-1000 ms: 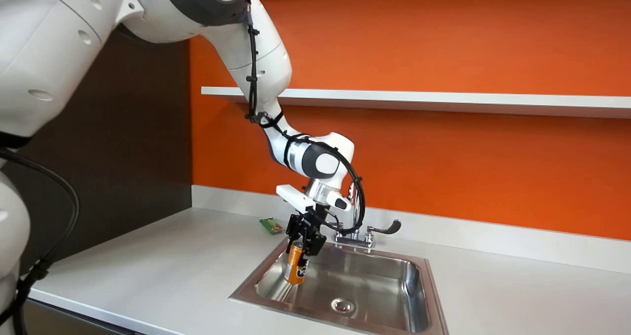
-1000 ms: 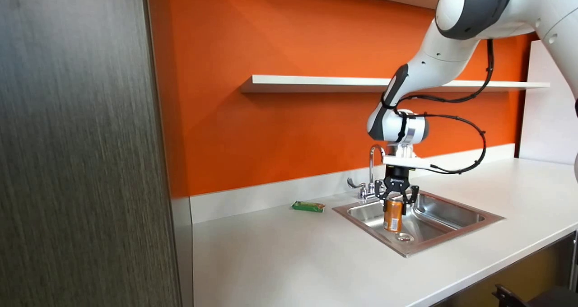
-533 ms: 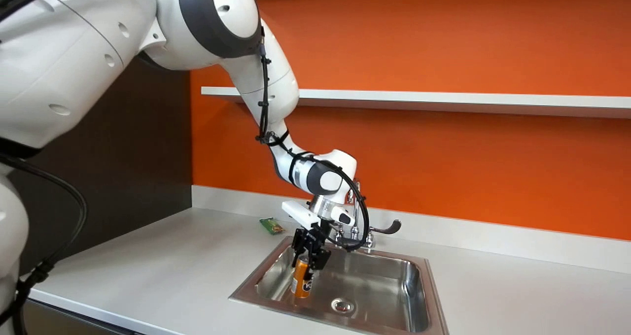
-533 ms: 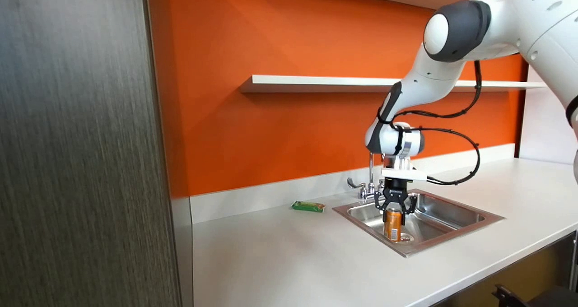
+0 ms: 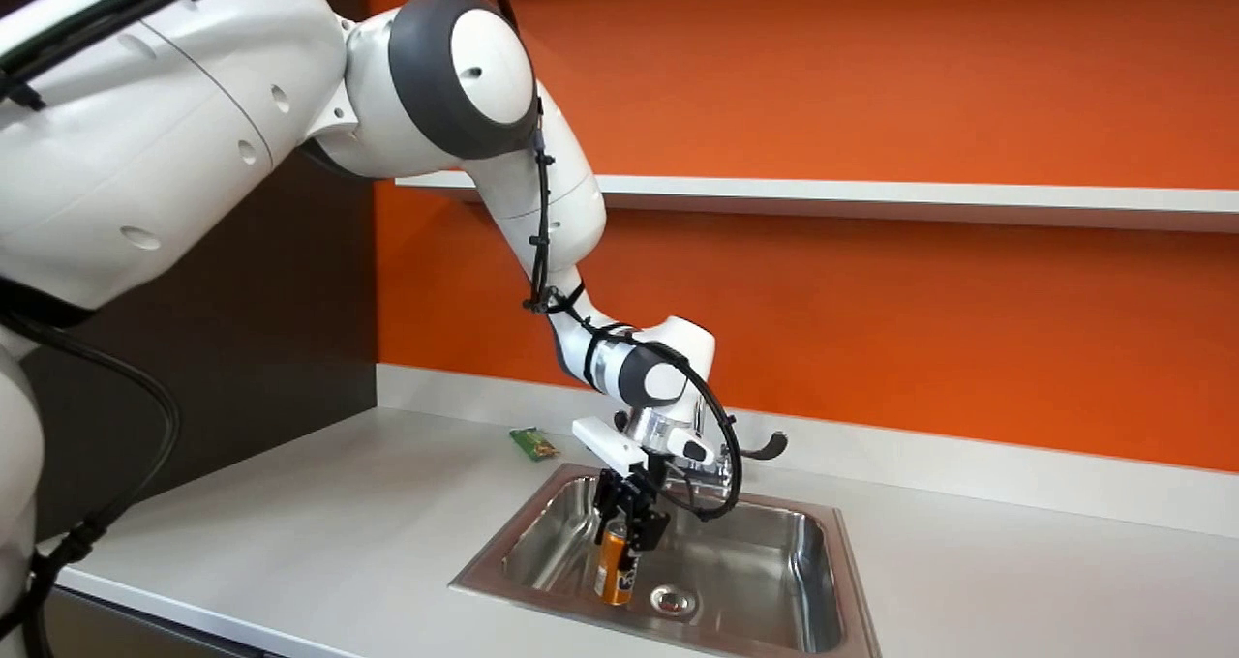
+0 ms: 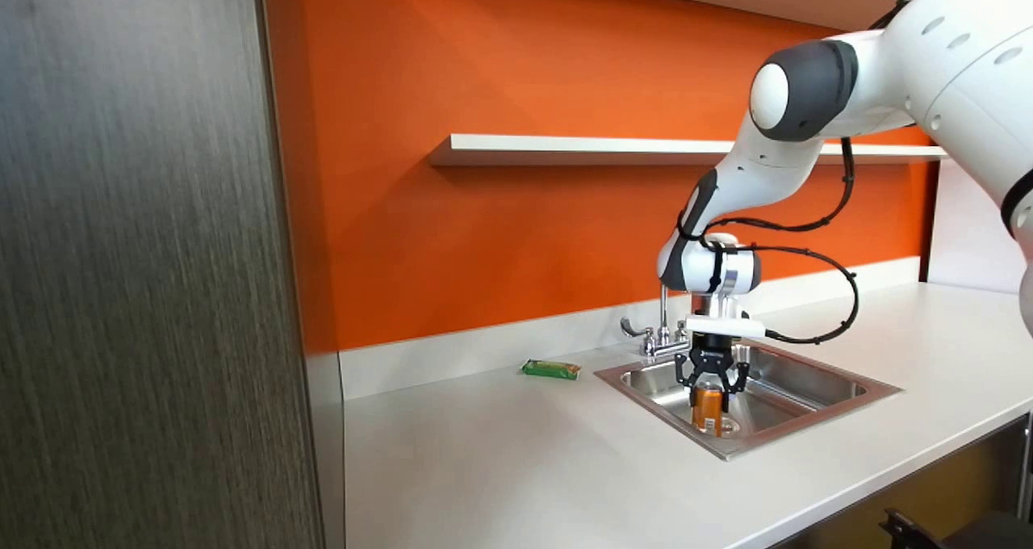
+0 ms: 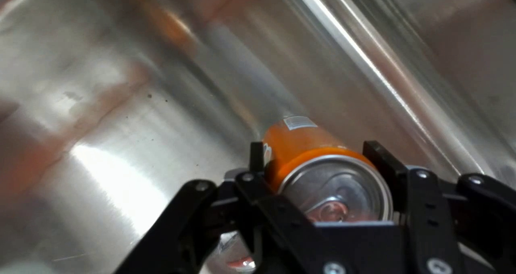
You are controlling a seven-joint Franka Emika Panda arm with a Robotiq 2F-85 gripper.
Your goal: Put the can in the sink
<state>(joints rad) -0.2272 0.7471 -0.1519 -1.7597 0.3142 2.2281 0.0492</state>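
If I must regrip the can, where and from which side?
I'd pinch the can near its top, on opposite sides, coming from above, as the gripper has it now. The can is round and roughly upright, and the sink likely leaves less room sideways.

A silvery-topped orange cylindrical drink can is nearly upright inside a rectangular stainless-steel sink, near its round drain, though whether the can's base touches the floor cannot be told.

Sink in all views, wrist view nearest
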